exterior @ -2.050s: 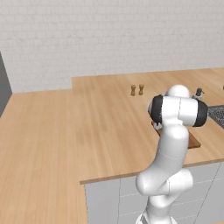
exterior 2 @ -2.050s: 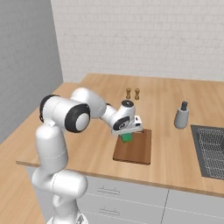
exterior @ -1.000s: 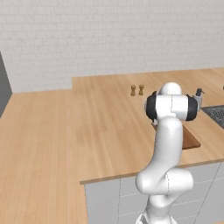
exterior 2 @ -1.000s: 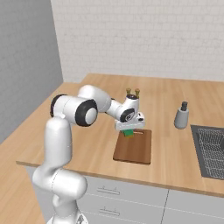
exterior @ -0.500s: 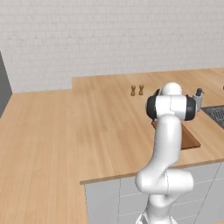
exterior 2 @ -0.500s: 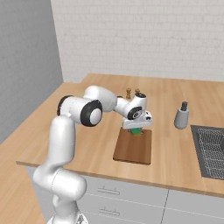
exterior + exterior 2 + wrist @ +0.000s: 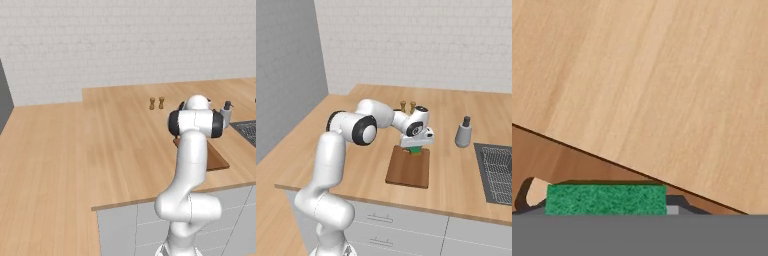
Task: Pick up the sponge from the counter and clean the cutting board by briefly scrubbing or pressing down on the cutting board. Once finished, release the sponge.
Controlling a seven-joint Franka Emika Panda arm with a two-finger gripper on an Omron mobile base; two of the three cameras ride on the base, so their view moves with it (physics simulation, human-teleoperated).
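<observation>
My gripper (image 7: 415, 148) is shut on the green sponge (image 7: 415, 150) and holds it down at the far end of the dark reddish-brown cutting board (image 7: 408, 171). In the hand view the sponge (image 7: 605, 199) lies across the bottom between the fingertips (image 7: 530, 193), over the cutting board (image 7: 567, 159), whose edge runs diagonally against the light-wood counter (image 7: 662, 75). In the left base view the arm hides the hand, and a corner of the cutting board (image 7: 218, 159) shows past it.
Two small brown shakers (image 7: 407, 105) stand behind the board. A grey bottle (image 7: 463, 132) stands to its right, beside the sink (image 7: 498, 172). A white brick wall closes the back of the counter (image 7: 356, 125).
The hand has slid with the sponge along the board toward its far end, and the arm has stretched further forward. The jaws have closed slightly tighter.
</observation>
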